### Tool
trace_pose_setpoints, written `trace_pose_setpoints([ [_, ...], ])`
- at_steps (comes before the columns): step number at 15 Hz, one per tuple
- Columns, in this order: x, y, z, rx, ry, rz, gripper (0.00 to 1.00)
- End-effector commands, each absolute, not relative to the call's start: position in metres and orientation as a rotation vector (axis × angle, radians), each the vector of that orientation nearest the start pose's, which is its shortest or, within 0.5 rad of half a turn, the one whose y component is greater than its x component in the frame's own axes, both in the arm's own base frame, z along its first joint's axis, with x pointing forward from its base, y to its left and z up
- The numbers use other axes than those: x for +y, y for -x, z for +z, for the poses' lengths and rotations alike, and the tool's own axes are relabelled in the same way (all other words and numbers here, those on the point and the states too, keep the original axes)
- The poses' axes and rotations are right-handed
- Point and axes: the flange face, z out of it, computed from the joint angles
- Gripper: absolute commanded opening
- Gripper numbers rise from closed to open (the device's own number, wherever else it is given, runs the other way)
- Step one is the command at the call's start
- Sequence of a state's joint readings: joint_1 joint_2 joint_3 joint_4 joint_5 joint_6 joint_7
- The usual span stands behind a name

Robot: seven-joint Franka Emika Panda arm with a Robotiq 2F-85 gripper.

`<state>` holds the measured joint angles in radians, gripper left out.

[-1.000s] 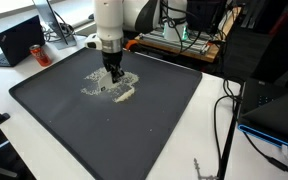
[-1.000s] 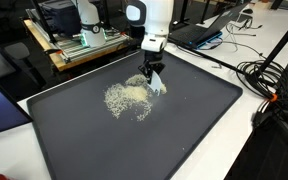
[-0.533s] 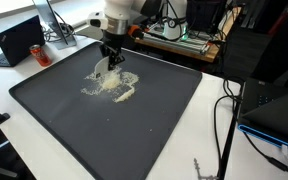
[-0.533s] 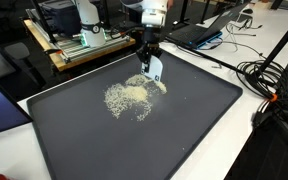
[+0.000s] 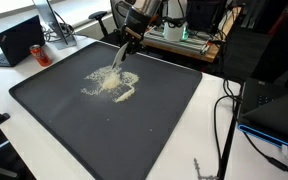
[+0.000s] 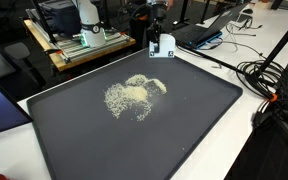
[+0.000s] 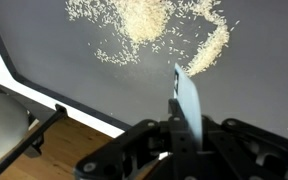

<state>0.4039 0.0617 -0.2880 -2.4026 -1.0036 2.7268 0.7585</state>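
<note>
White scraper [image 5: 118,58] in clenched pincer [image 5: 130,39], long axis aslant, tip toward grains [image 5: 108,84]

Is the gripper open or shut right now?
Shut: in the wrist view the gripper clamps a thin white card, held above the scattered grains.

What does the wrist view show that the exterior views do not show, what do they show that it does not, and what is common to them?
Only the wrist view: a close look at the gripper shut on the thin white card.
Only the exterior views: the laptop, the cables and most of the mat's outline.
Both: the scattered pale grains on the mat, with the card held off them.
</note>
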Motion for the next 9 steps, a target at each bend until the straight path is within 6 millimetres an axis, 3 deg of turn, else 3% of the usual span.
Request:
trace_pose_setpoints([
  [1, 0.112, -0.466, 0.313, -0.653, 3.353, -0.843, 0.01],
  [9, 0.170, -0.437, 0.298, -1.039, 3.312, -0.894, 0.01],
])
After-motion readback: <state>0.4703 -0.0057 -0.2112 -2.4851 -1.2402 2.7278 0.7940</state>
